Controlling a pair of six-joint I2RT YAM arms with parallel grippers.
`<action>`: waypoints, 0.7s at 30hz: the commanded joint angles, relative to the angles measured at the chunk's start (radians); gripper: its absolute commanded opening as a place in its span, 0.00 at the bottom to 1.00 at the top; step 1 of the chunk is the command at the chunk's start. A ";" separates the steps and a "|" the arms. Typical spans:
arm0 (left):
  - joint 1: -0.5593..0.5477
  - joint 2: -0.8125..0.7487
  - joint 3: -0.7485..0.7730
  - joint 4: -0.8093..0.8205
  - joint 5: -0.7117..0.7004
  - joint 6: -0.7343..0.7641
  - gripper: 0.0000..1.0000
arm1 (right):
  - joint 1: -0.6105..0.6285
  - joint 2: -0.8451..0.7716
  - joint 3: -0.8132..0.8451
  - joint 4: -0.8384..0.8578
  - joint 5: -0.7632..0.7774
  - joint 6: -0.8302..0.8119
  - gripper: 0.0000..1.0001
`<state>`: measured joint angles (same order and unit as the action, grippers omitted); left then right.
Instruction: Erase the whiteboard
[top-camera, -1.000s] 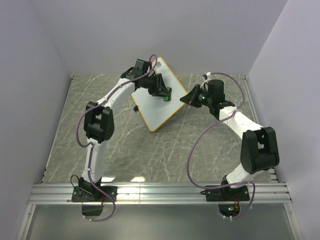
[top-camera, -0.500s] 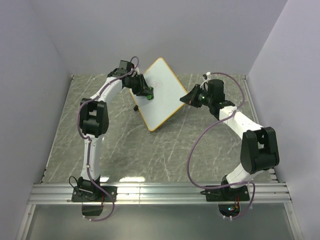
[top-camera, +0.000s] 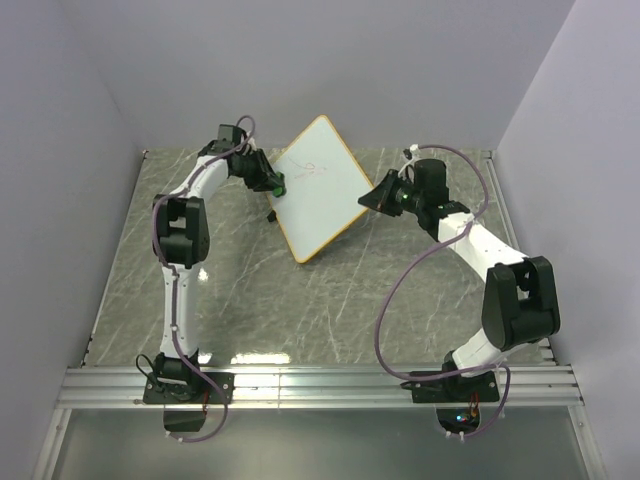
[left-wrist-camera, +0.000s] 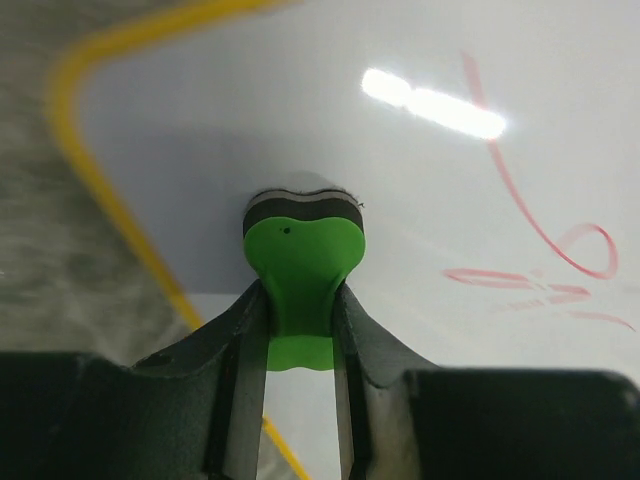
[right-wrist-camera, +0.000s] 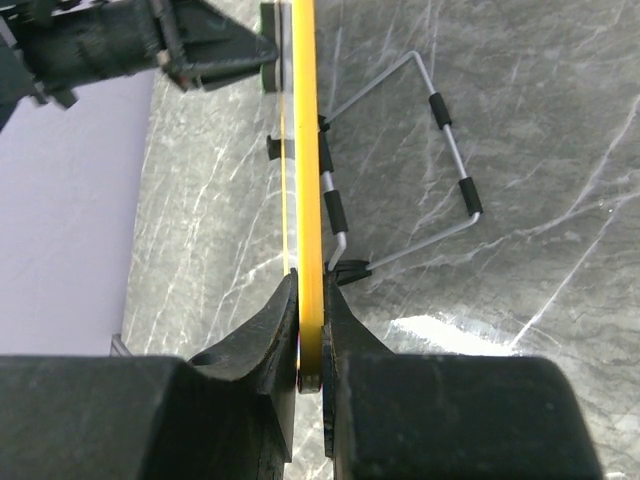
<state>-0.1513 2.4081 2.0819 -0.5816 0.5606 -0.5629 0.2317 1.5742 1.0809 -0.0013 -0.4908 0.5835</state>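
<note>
The whiteboard (top-camera: 318, 185) stands tilted at the back of the table, white with an orange-yellow rim and faint red scribbles (left-wrist-camera: 545, 270). My left gripper (top-camera: 273, 184) is shut on a small green eraser (left-wrist-camera: 302, 270), whose dark pad presses the board near its left edge. My right gripper (top-camera: 372, 198) is shut on the board's right rim (right-wrist-camera: 309, 200), seen edge-on between its fingers.
The board's wire stand (right-wrist-camera: 440, 180) with black sleeves spreads on the grey marble table (top-camera: 250, 290) behind the board. Purple walls close in the back and both sides. A metal rail (top-camera: 320, 385) runs along the near edge by the arm bases.
My left gripper has swept the eraser leftward across the board, from its middle to its left edge. The right gripper and the board have stayed put.
</note>
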 joint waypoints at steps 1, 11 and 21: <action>-0.011 0.135 0.009 0.035 -0.159 0.032 0.00 | 0.012 -0.013 -0.036 -0.243 0.058 -0.205 0.00; -0.128 0.102 0.145 0.071 -0.019 0.044 0.00 | 0.012 -0.034 -0.093 -0.232 0.060 -0.200 0.00; -0.249 0.008 0.083 0.187 0.209 -0.025 0.00 | 0.014 0.007 -0.085 -0.209 0.047 -0.192 0.00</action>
<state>-0.2817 2.4229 2.1952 -0.4328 0.6277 -0.5564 0.2287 1.5280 1.0355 -0.0471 -0.5011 0.5781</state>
